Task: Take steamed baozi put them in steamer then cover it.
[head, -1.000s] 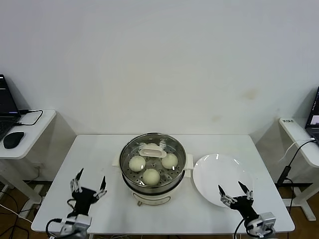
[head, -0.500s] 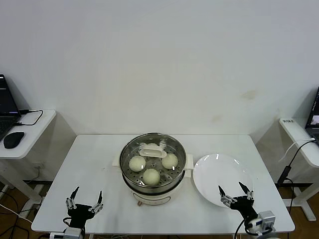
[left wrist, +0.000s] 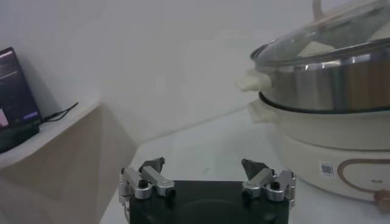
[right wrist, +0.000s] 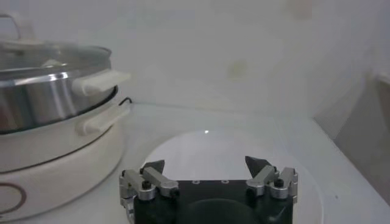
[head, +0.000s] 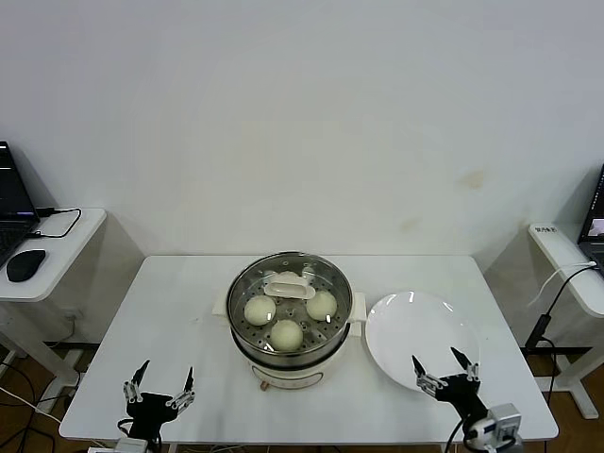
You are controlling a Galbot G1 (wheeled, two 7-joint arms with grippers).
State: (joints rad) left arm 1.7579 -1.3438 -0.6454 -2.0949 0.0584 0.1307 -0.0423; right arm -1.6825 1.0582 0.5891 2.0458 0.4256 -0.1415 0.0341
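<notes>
The steamer (head: 289,351) stands mid-table, its glass cover (head: 289,286) on top with the cream handle at centre. Through the glass I see three baozi (head: 286,333); a fourth is partly hidden under the handle. The steamer also shows in the left wrist view (left wrist: 341,91) and the right wrist view (right wrist: 42,97). My left gripper (head: 159,389) is open and empty at the table's front left edge. My right gripper (head: 444,372) is open and empty over the front rim of the white plate (head: 420,326).
The empty white plate lies right of the steamer and also shows in the right wrist view (right wrist: 201,149). Side desks stand at far left, with a laptop and mouse (head: 25,264), and at far right. A cable hangs at the right.
My left gripper has drawn back and down toward the table's front edge. The right gripper has barely moved. The steamer, cover and plate are unchanged.
</notes>
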